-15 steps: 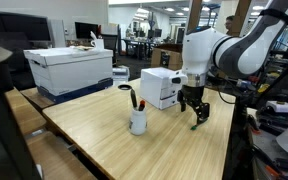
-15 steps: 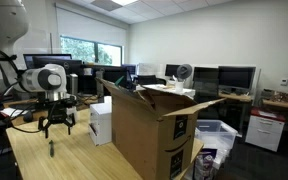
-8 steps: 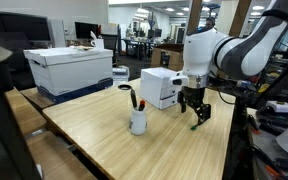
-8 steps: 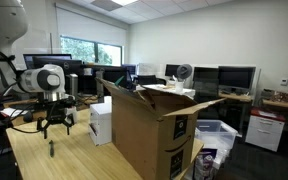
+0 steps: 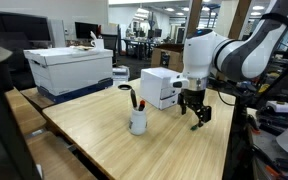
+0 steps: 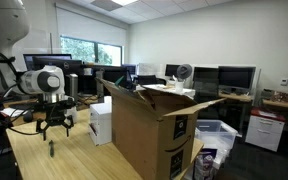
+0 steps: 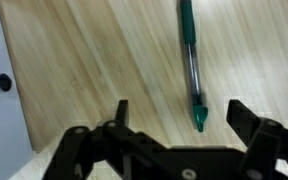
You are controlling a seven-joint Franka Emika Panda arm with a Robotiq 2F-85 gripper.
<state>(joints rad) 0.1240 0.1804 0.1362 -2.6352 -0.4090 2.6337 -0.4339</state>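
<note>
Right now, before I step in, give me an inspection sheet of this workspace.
Surface: light wooden table, grain visible under the wrist.
Job's things: green ballpoint pen lying flat, tip toward the gripper.
Clutter: white cup holding pens; small white box; white lidded storage bin.
Grippers: black gripper open, over the pen, holding nothing.
Cables: dark cables hang near the gripper.
Surroundings: open brown cardboard box; office monitors.

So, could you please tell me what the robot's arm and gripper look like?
The arm is glossy white, built of thick rounded segments with dark seams at the joints. The gripper is black, with two angular, linked fingers.
</note>
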